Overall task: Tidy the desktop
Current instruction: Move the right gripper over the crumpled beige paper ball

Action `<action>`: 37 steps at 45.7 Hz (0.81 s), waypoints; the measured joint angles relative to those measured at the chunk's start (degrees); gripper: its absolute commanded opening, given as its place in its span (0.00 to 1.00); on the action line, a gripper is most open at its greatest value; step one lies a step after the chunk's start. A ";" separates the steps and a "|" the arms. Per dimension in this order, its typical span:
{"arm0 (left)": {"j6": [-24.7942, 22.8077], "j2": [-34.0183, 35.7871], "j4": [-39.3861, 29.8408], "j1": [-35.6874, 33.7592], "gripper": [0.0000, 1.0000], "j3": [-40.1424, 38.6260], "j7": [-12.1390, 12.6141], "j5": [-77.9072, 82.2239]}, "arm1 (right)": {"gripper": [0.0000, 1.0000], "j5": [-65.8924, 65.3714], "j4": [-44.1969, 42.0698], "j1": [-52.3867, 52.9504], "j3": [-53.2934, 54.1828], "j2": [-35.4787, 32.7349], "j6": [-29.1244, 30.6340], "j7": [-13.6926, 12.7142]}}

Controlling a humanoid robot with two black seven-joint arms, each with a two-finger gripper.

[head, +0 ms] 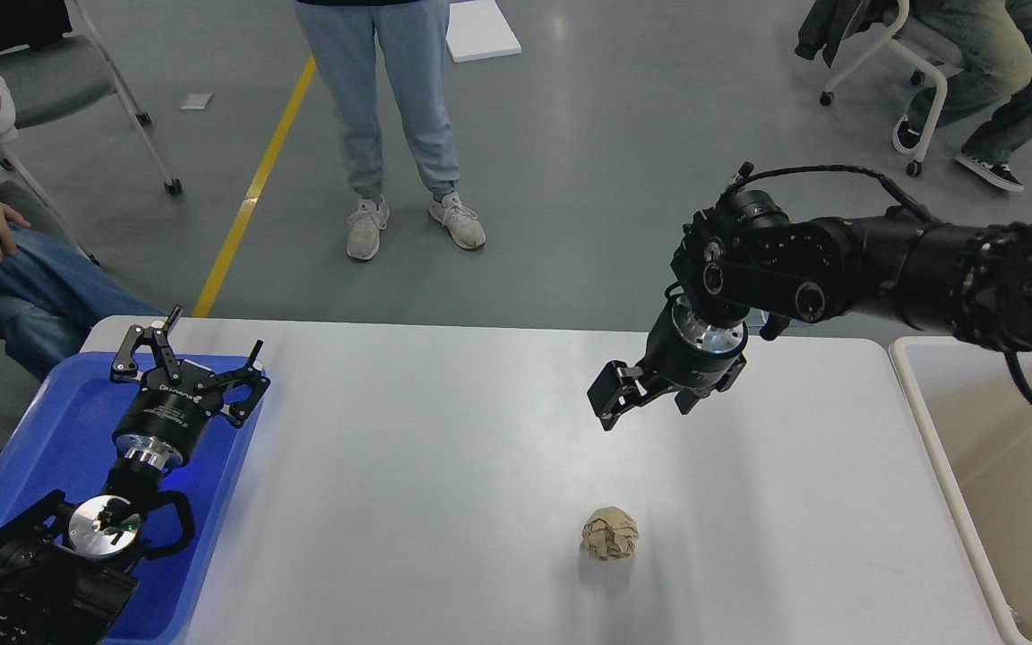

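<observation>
The table (444, 430) fills the middle and lower part of my view, a pale grey-white top with rounded corners. On it, at about five o'clock from its centre, sits a crumpled brown paper ball (610, 534), alone with bare surface all around it.

My right claw (650, 399) hangs above the table at roughly one o'clock from the ball, well apart from it, pointing down and toward the left. I see it nearly edge-on and dark, but its fingers are spread open.

My left claw (192, 358) is at nine o'clock, over the far end of a blue tray (50, 430) that lies on the table's left edge. Its fingers are spread wide and pinch nothing.

At three o'clock a cream bin (928, 430) stands just beside the table's right edge.

Beyond the table, at twelve o'clock, a person (391, 116) in grey trousers and white shoes stands on the grey floor, with a yellow line (252, 193) just to their left.
</observation>
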 measured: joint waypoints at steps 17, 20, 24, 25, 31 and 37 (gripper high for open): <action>0.00 -0.02 0.01 0.00 1.00 -0.02 0.00 0.03 | 1.00 -0.04 -6.30 -7.95 0.89 1.64 -1.13 0.04; 0.00 -0.02 0.00 0.00 1.00 -0.02 0.00 0.03 | 1.00 -0.06 -7.34 -9.25 0.94 1.72 -1.25 0.04; 0.00 -0.02 0.00 0.00 1.00 -0.03 0.00 0.03 | 1.00 -0.07 -8.39 -11.07 0.98 1.82 -1.31 0.04; 0.00 -0.02 0.00 0.00 1.00 -0.03 0.00 0.03 | 1.00 -0.06 -8.49 -11.28 1.01 1.83 -1.32 0.04; 0.00 -0.01 0.00 0.00 1.00 -0.04 0.00 0.02 | 1.00 -0.07 -9.11 -13.51 1.11 1.90 -1.38 0.04; 0.00 -0.01 0.00 0.00 1.00 -0.04 0.00 0.01 | 1.00 -0.07 -9.32 -15.08 1.89 1.93 -1.40 0.09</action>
